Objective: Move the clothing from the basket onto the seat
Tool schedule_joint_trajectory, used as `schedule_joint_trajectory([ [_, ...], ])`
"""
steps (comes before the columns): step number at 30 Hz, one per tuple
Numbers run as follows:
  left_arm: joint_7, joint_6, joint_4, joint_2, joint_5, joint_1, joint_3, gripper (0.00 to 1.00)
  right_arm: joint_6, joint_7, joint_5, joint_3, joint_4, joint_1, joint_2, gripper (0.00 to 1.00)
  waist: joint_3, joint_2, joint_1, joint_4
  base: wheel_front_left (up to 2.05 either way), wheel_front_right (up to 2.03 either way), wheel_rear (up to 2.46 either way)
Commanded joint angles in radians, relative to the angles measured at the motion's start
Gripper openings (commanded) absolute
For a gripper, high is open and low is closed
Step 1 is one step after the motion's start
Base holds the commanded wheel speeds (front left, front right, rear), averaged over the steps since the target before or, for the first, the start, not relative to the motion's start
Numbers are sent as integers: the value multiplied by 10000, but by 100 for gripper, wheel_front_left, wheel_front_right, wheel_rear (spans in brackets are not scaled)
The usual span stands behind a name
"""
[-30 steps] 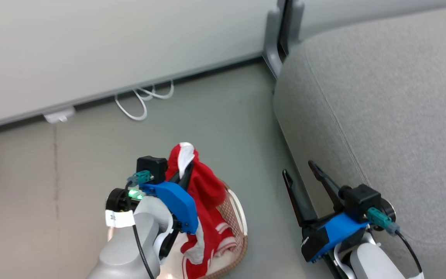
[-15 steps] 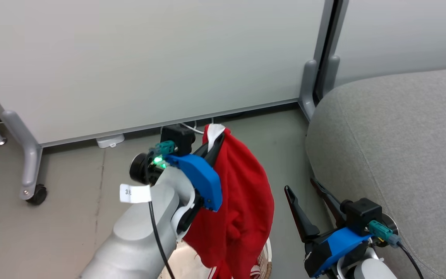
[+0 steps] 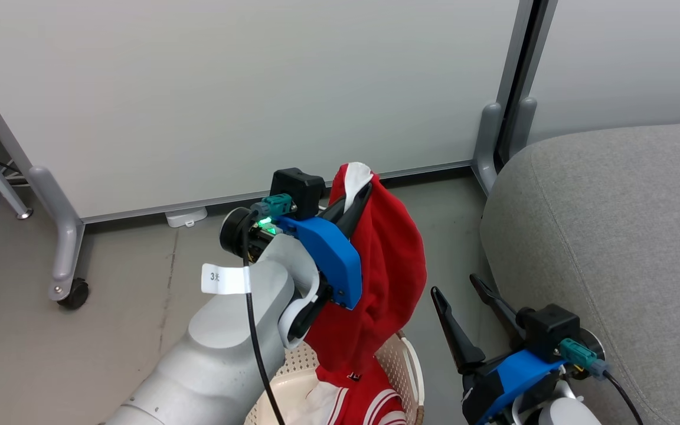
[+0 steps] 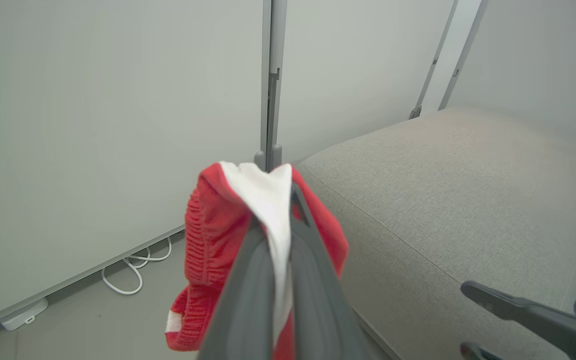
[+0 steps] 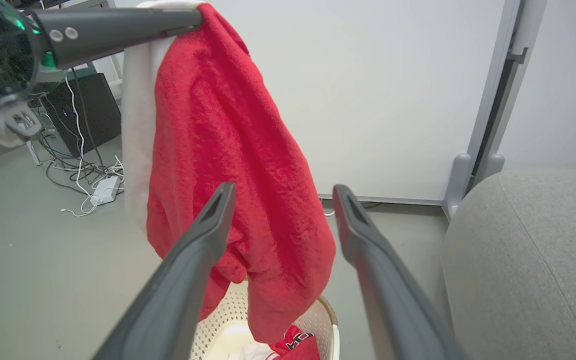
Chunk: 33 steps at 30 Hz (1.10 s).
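**Item one:** red garment (image 3: 390, 265), a soft, fleecy piece with a white band at one edge.
- Handling: we judge it light, limp and not fragile. It will sag and swing from whatever point carries it, and it has no stiff part to push against.
- Hold: a pinch on a bunched fold or on the thicker white band looks safest to us, since a thin single layer could slide out.
- Location: lifted into the air and hanging in a long fold, with its lowest end just above the opening of the basket (image 3: 392, 361).

**Holder:** left gripper (image 3: 362, 193), fingers closed tight on the white band at the top of the garment. The cloth drapes down the side of the fingers that faces the seat, so nearly all of it hangs below the pinch.

**Item two:** second garment (image 3: 369, 398), red with white stripes, lying crumpled in the basket directly under the hanging piece. We cannot tell whether the two touch.

**Container:** the basket stands on the floor (image 3: 110, 330), between the left arm and the seat's front edge.

**Destination:** seat (image 3: 611, 248), a broad grey cushion to the right of the hanging garment and apart from it, with a strip of floor between.

**Spare tool:** right gripper (image 3: 455, 284), fingers spread wide and holding nothing. It sits low beside the seat's edge, near the hanging cloth but not touching it.
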State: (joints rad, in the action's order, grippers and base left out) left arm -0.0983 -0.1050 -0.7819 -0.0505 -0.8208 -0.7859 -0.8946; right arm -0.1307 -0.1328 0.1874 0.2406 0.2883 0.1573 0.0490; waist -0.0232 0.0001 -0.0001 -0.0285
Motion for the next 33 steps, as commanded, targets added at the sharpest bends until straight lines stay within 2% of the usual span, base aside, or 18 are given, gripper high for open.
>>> schedule_joint_trajectory([
  [1, -48, 64, -22, 3, -59, -164, -108, 0, -1, 12, 78, 32, -47, -83, 24, 100, 7, -1, 1, 4, 0, 0, 0],
  [10, -196, 193, -76, 0, -555, -278, -659, 0, -1, 81, 152, 252, 8, 6, 24, 100, 29, -1, 1, -1, 0, 0, 0],
  [16, -257, 259, -8, 2, -892, -433, -1006, 0, -1, 241, 460, 1177, 270, 585, 26, 100, 76, -1, 1, -44, 0, 0, 0],
  [23, -319, 275, 157, -3, -1254, -592, -1498, 0, -1, 127, 757, 2233, 1601, 1831, 27, 100, 163, -1, 1, 27, 0, 0, 0],
  [33, -421, 370, 446, 1, -1712, -788, -2181, 0, -1, -573, 1044, 2758, 3648, 3257, 23, 100, 153, -1, 1, 248, 0, 0, 0],
])
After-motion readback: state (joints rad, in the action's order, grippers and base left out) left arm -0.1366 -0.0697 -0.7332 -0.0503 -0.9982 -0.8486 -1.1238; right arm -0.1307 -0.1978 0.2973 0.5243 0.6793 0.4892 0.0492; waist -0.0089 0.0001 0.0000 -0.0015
